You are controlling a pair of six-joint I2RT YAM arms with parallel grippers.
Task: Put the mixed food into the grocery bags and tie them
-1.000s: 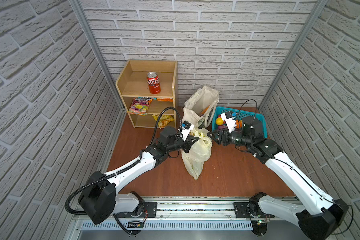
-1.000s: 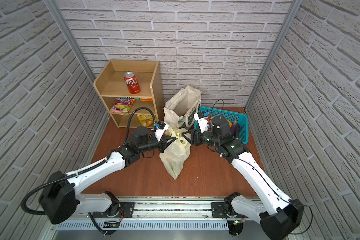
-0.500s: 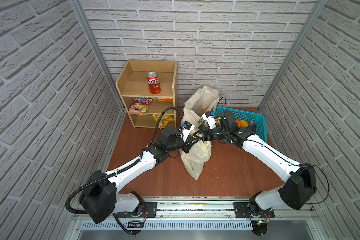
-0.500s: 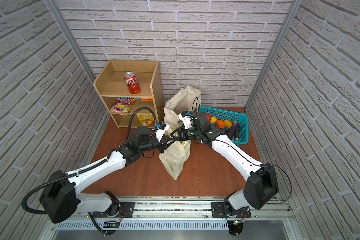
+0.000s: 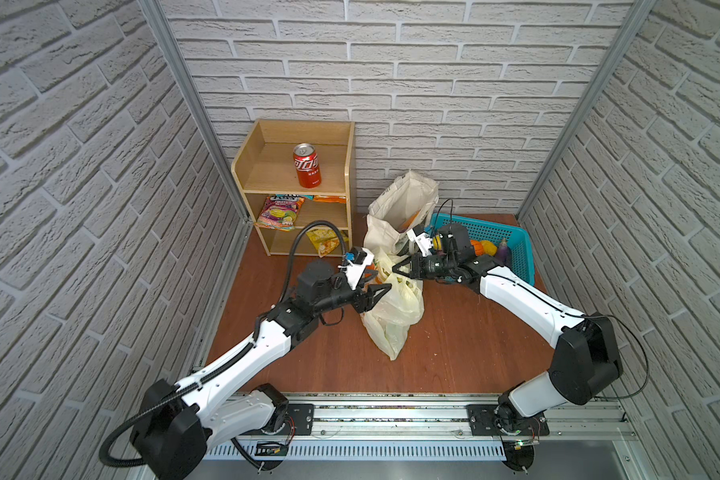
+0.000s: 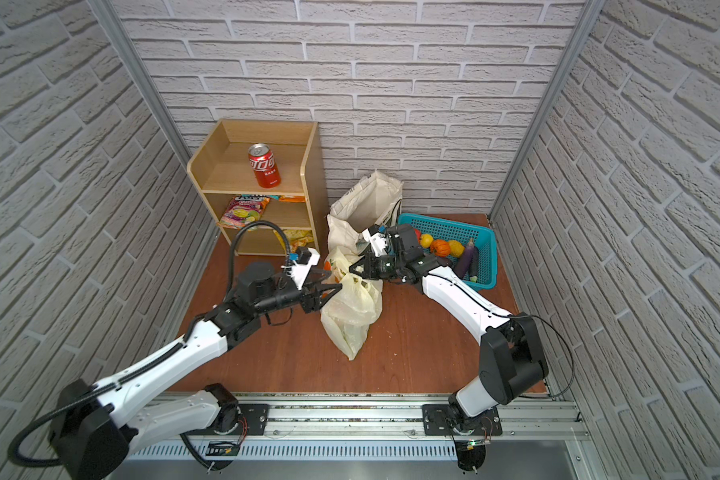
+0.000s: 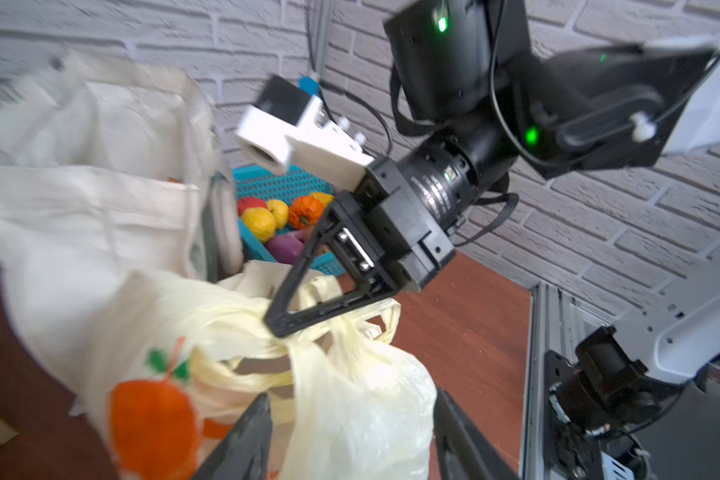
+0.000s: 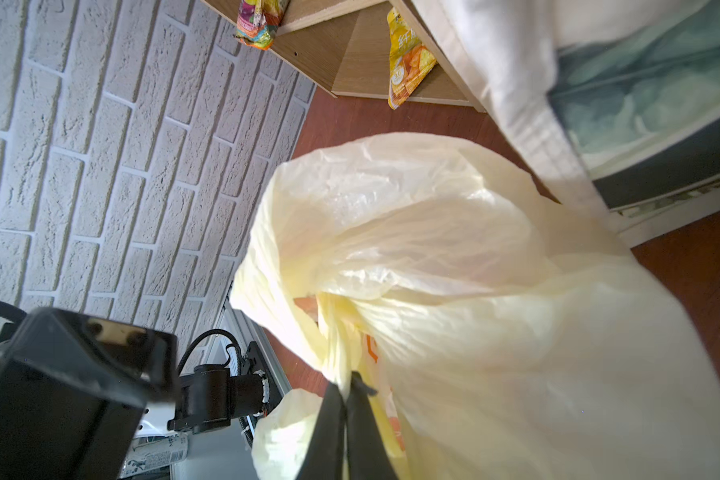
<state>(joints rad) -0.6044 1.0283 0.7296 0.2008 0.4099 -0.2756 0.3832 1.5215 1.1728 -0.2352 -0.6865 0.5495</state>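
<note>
The pale-yellow plastic bag (image 5: 393, 316) (image 6: 350, 316) is held upright by its top over the brown floor in both top views. Behind it stands the cream canvas tote (image 5: 400, 203) (image 6: 366, 203), mouth open, something orange inside. My right gripper (image 5: 393, 271) (image 8: 346, 395) is shut on a twisted handle strand of the plastic bag (image 8: 433, 249). My left gripper (image 5: 381, 279) (image 7: 350, 415) is open, its fingers either side of the bag's top bulge (image 7: 350, 395) without pinching it. An orange shape with a green top (image 7: 150, 419) shows at the bag's side; print or carrot, I cannot tell.
A wooden shelf (image 5: 296, 187) stands at the back left, holding a red cola can (image 5: 307, 171) and snack packets (image 5: 279, 212). The turquoise basket (image 5: 516, 249) with toy fruit and vegetables sits at the back right, beside the tote. A metal rail (image 5: 391, 415) runs along the front.
My right gripper moved down and a little left to the plastic bag and shut on its handle. My left gripper opened and let go of the bag's top.
</note>
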